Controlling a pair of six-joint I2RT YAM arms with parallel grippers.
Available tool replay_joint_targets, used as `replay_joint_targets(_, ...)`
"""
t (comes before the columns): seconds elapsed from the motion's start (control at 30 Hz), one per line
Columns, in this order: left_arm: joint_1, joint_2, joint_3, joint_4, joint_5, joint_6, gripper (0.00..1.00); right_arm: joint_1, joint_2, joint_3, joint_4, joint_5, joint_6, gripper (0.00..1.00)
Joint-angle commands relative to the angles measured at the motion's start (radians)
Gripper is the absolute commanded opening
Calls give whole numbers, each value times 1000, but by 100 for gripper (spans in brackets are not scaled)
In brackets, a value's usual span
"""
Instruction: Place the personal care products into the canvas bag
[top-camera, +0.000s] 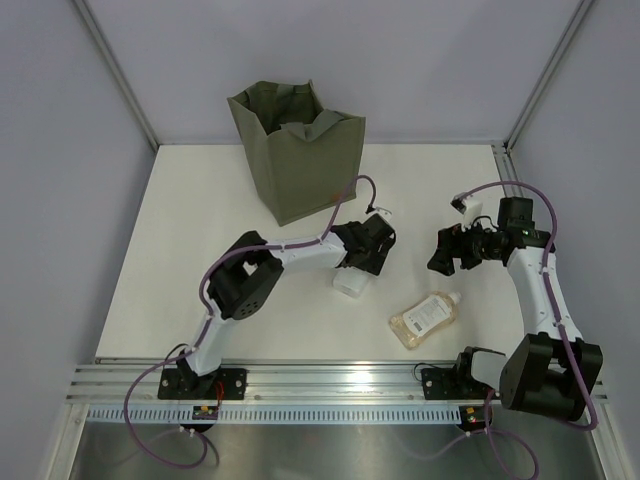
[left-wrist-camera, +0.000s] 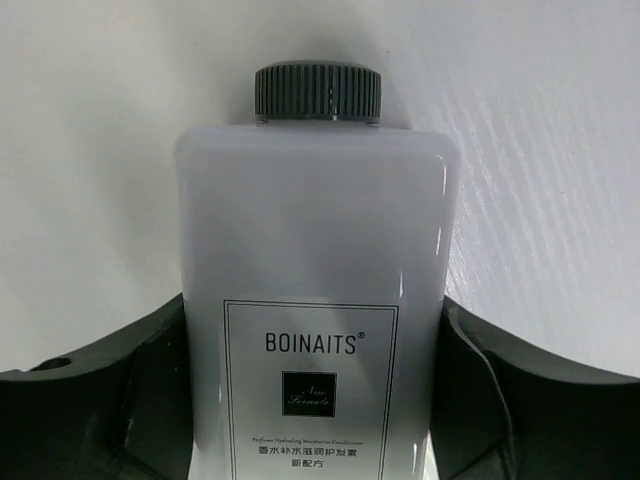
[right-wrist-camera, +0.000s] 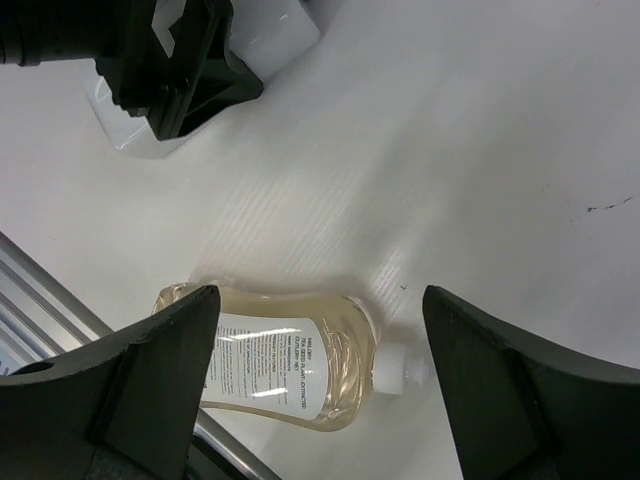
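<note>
**Now: white bottle gripped, bag some way off**

Item 1, nearest. Amber bottle (top-camera: 426, 319), lying on its side on the table (top-camera: 200, 230) close to the front rail (top-camera: 300, 375). It is not held.

Item 2. White bottle (left-wrist-camera: 315, 260), flat-sided, down on the table. The left gripper (top-camera: 364, 256) is closed on it, jaws pressed to both narrow sides.

Item 3. Right gripper (top-camera: 447, 252), jaws wide apart and holding nothing, hanging above the amber bottle.

Item 4, farthest. Bag (top-camera: 298, 160), upright at the back, well apart from both bottles, with its mouth folded partly inward.

Risks, as judged:
- The smooth bottle may slip or swing in the jaws on the lift.
- It may catch the slack rim and push the bag over, or drop outside it.
- The two arms are near each other, so the crossing paths may clip.

Views compared:
- Only the left wrist view shows the label, the grey ribbed cap (left-wrist-camera: 318, 92) and the jaw contact. From above, the bottle is a pale block under the gripper.
- Only the top view shows the bag.
- The right wrist view alone shows the amber bottle lying below and between its open jaws.
</note>
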Motion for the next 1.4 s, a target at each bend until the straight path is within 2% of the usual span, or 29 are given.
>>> replay_joint_targets(0.0,-2,61,-117,-198,-78,21,23,-4,26,77,38,-59,8,90)
replay_joint_targets(0.03,-2,29,-128,-201,-83,20,3,-4,29,80,42,-62,11,90)
replay_joint_targets(0.07,-2,5,-139,-198,-81,20,0,-4,31,83,50,-68,13,90)
replay_joint_targets(0.13,-2,-55,-171,-199,-36,20,0,-4,32,91,53,-94,16,90)
replay_joint_targets(0.23,4,-225,-247,-156,56,-12,0,-4,29,87,62,-120,19,90)
replay_joint_targets(0.27,23,-308,-272,-106,87,-49,0,-4,26,81,73,-128,22,90)
replay_joint_targets(0.37,92,-425,-387,36,233,-123,0,-4,23,72,96,-143,34,90)
replay_joint_targets(0.5,179,-509,-540,261,478,-204,0,-3,26,60,101,-155,37,90)
replay_joint_targets(0.57,204,-534,-586,339,523,-230,0,-4,23,45,101,-157,28,90)
replay_joint_targets(0.67,213,-578,-594,367,574,-232,0,-4,25,34,88,-169,11,90)
replay_joint_targets(0.77,222,-643,-573,364,624,-227,0,-4,31,40,44,-218,-33,90)
replay_joint_targets(0.9,242,-738,-458,329,688,-229,0,-4,37,46,25,-243,-66,89)
replay_joint_targets(1.0,300,-767,-401,376,800,-316,0,-4,49,55,21,-246,-73,89)
replay_joint_targets(1.1,362,-758,-299,433,848,-400,0,-4,55,58,25,-253,-72,89)
replay_joint_targets(1.2,432,-709,-174,514,813,-494,0,-4,55,55,28,-263,-69,89)
replay_joint_targets(1.37,530,-582,104,490,660,-589,0,-4,48,57,2,-278,-90,88)
